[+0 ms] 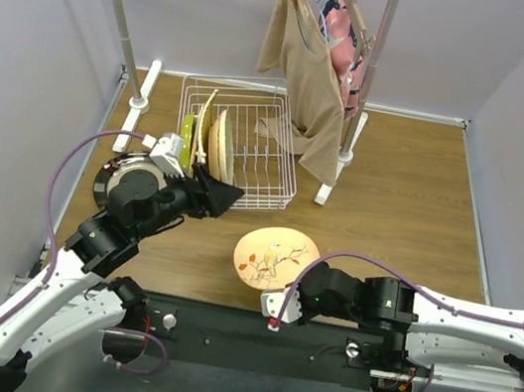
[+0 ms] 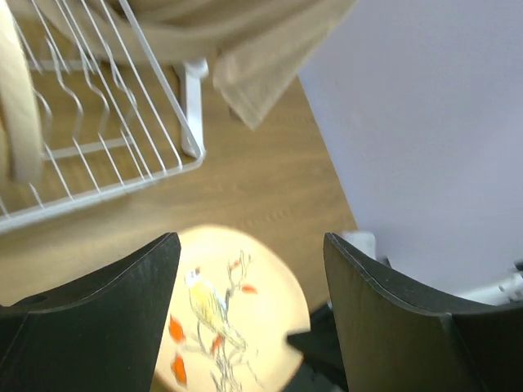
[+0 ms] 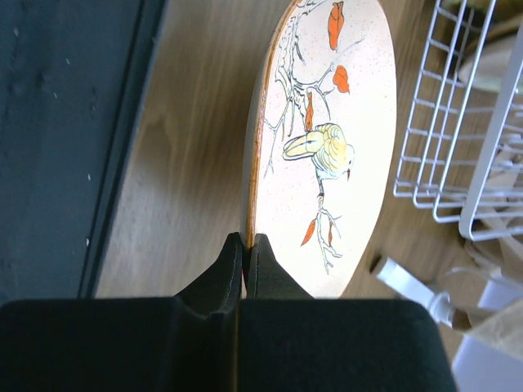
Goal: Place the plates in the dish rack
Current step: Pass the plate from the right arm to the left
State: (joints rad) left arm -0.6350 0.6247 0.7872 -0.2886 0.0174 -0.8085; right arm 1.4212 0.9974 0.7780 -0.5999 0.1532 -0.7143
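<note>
A round peach bird-painted plate [image 1: 275, 259] is held tilted above the wooden table in front of the dish rack [image 1: 265, 168]. My right gripper [image 1: 294, 292] is shut on its near rim; the wrist view shows the fingers [image 3: 246, 241] pinching the plate's [image 3: 335, 139] edge. My left gripper [image 1: 227, 195] is open and empty above the table, between the rack's front corner and the plate; its wrist view [image 2: 249, 241] looks down on the plate [image 2: 229, 318]. Lime, cream and beige plates [image 1: 220, 147] stand in the rack's left slots. A dark-rimmed plate [image 1: 109, 180] lies left, partly under the left arm.
A white clothes-rail stand [image 1: 361, 112] with a beige top [image 1: 308, 73] and a pink garment stands right behind the rack; the beige top hangs over the rack's right end. Purple walls close in the table. A black strip [image 1: 250, 330] runs along the near edge.
</note>
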